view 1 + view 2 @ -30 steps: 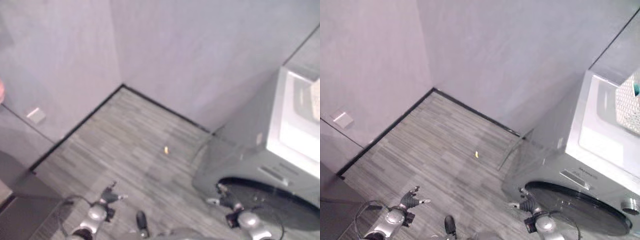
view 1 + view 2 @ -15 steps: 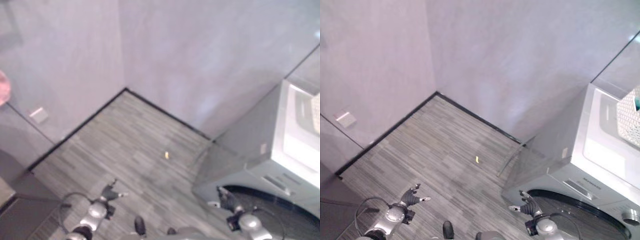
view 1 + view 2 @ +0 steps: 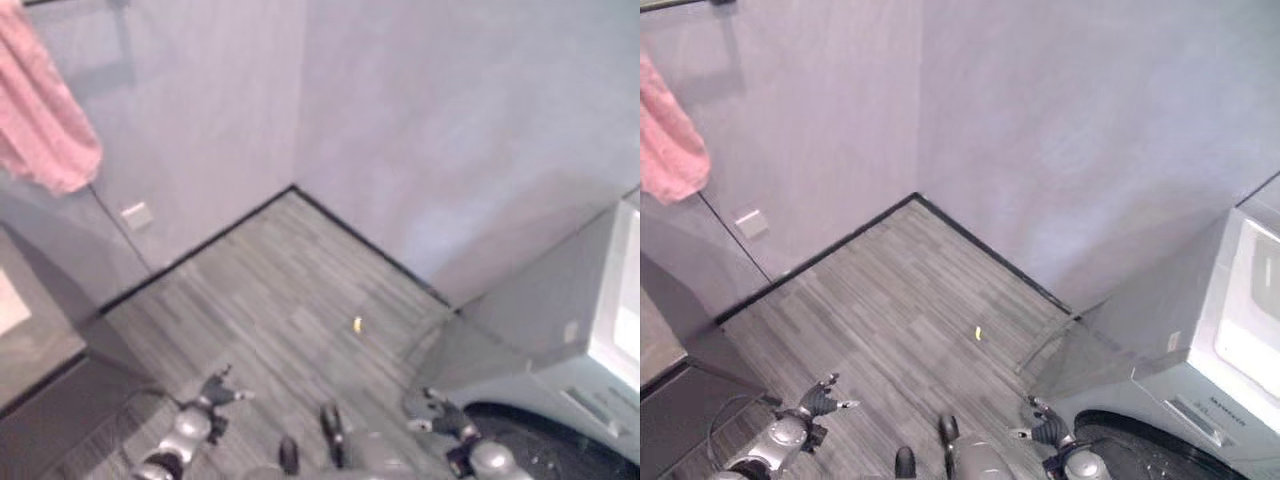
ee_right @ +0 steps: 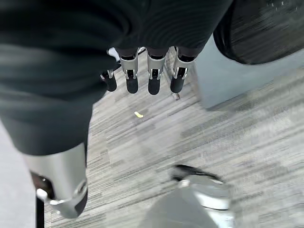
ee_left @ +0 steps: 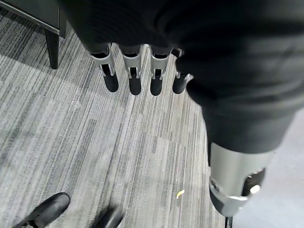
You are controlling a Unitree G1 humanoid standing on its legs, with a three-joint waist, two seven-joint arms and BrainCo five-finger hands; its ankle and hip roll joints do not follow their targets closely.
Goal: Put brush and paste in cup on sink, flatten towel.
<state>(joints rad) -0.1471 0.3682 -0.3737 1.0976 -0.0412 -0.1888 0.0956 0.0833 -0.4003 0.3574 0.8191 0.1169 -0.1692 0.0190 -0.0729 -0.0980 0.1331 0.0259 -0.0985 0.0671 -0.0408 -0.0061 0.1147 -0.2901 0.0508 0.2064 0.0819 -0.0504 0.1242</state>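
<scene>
Your left hand (image 5: pixel 137 71) and right hand (image 4: pixel 147 71) hung low over the floor (image 3: pixel 900 300), fingers relaxed and empty. The pink towel (image 3: pixel 45 110) hung bunched on the wall at your left; turning toward it squarely looked wise before reaching.

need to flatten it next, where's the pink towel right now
The pink towel hangs high on the wall at the robot's far left in the eye views, above a small wall plate.
</scene>
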